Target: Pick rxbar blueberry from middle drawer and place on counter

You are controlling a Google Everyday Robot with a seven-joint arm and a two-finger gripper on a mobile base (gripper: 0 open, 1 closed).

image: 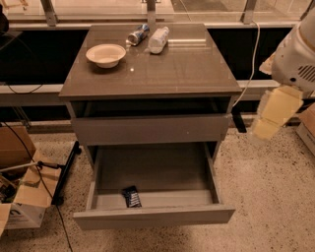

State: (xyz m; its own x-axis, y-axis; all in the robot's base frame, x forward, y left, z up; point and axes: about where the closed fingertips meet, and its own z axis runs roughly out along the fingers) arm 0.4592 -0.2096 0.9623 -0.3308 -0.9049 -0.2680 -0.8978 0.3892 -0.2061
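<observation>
Your gripper (269, 120) hangs at the right, over a speckled floor (266, 197). Far to its left, cardboard boxes (22, 206) sit on that floor. Above and behind it a white cable (254, 59) drops from a pale sill (74, 18) with metal posts (49, 12).

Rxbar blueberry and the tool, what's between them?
Camera view: bare middle drawer floor and its right wall; the tool hangs right of the cabinet.

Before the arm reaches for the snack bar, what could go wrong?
The snack bar lies flat close to the front wall of the drawer, so the gripper, now hanging off to the right, may bump that wall.
A bowl, can and bottle sit on the far half of the counter; placing there could knock them.
</observation>
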